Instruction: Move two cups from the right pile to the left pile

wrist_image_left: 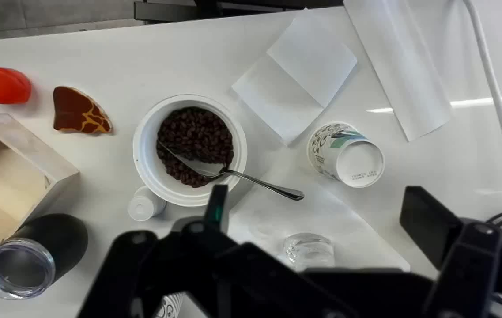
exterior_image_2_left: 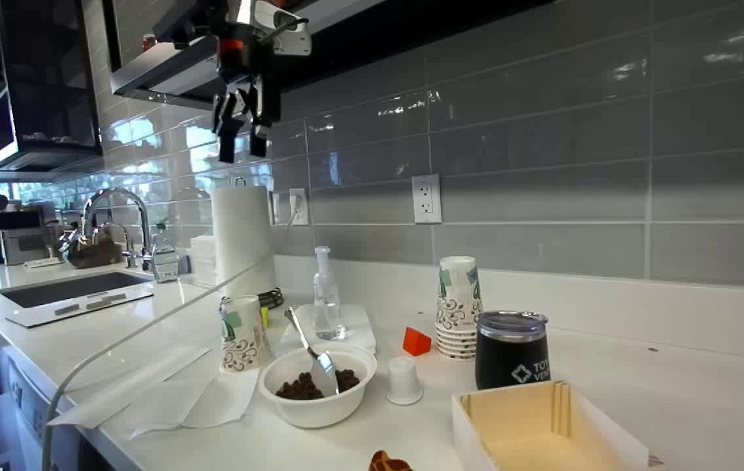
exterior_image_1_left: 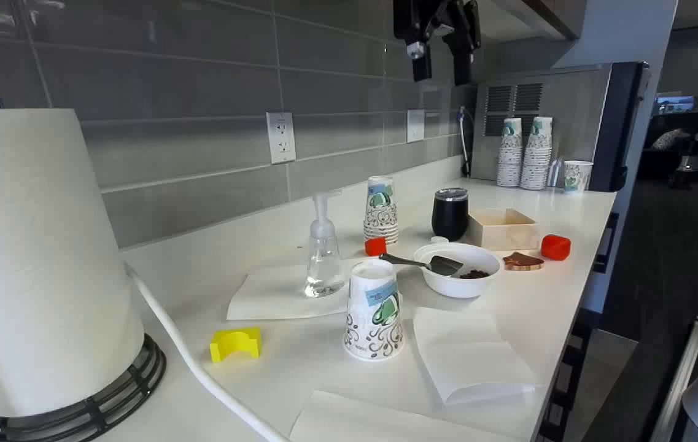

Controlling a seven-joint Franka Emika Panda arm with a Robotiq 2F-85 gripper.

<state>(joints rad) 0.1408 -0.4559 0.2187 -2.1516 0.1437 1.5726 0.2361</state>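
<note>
The right pile (exterior_image_1_left: pixel 380 212) is a stack of upside-down white paper cups with green-blue print, beside the black tumbler; it also shows in an exterior view (exterior_image_2_left: pixel 459 307). The two cups cannot be told apart from the rest of this stack. The left pile (exterior_image_2_left: pixel 243 333) is an upside-down printed cup or tight nest, seen in both exterior views (exterior_image_1_left: pixel 375 310) and in the wrist view (wrist_image_left: pixel 345 154). My gripper (exterior_image_1_left: pixel 442 72) is open and empty, high above the counter (exterior_image_2_left: pixel 242 147). In the wrist view its fingers (wrist_image_left: pixel 315 198) are wide apart and hide most of the right pile (wrist_image_left: pixel 172 305).
A clear soap bottle (exterior_image_1_left: pixel 324 258), a white bowl (exterior_image_2_left: pixel 319 402) of beans with a spoon, a black tumbler (exterior_image_2_left: pixel 512 356), a red block (exterior_image_2_left: pixel 417 341) and a wooden box (exterior_image_1_left: pixel 502 233) stand near the piles. A paper-towel roll (exterior_image_1_left: pixel 48 258) and white cable (exterior_image_1_left: pixel 195 362) lie beyond the left pile.
</note>
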